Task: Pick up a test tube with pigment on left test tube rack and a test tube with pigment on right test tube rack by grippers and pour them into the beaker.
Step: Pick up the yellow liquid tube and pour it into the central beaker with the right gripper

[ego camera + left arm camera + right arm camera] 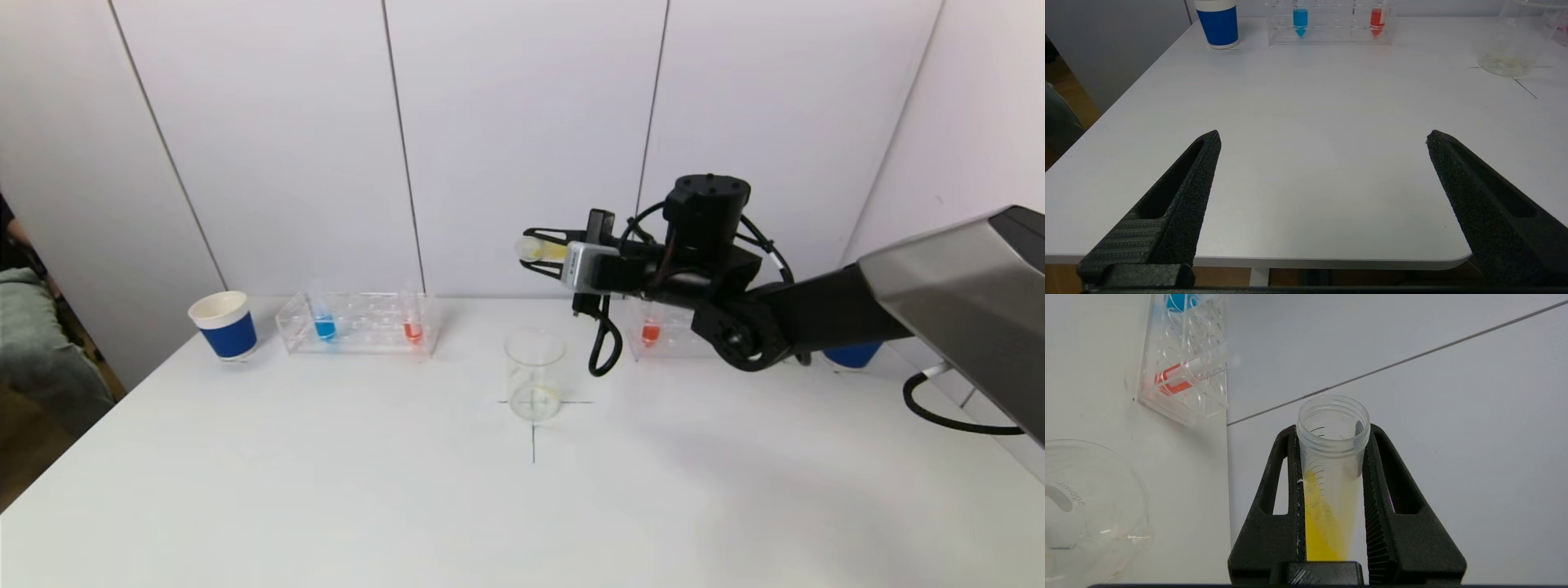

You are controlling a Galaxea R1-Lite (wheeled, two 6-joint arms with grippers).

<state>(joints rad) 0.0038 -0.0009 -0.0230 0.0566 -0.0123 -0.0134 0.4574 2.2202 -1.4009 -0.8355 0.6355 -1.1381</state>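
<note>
My left end effector [1323, 143] hung low over the near edge of the tabletop [1306, 122], its fingers spread wide and holding nothing. The left rack [357, 324] stood well beyond it by the back wall, with a blue tube [324, 325] and a red tube [413, 327] upright in it, so that arm was the nearer one for those.

The beaker [535, 374] sat on the cross mark at the middle of the tabletop. My right end effector [535, 249] was clamped on the yellow tube [1331, 477], above the beaker and a little behind it. The tube lay nearly level, its long axis running across the tabletop, mouth toward my left. The pigment sat low in it. I judged the mouth had to come forward over the beaker and then tip downward. The right rack [653, 331] stood behind my right arm with one red tube.
</note>
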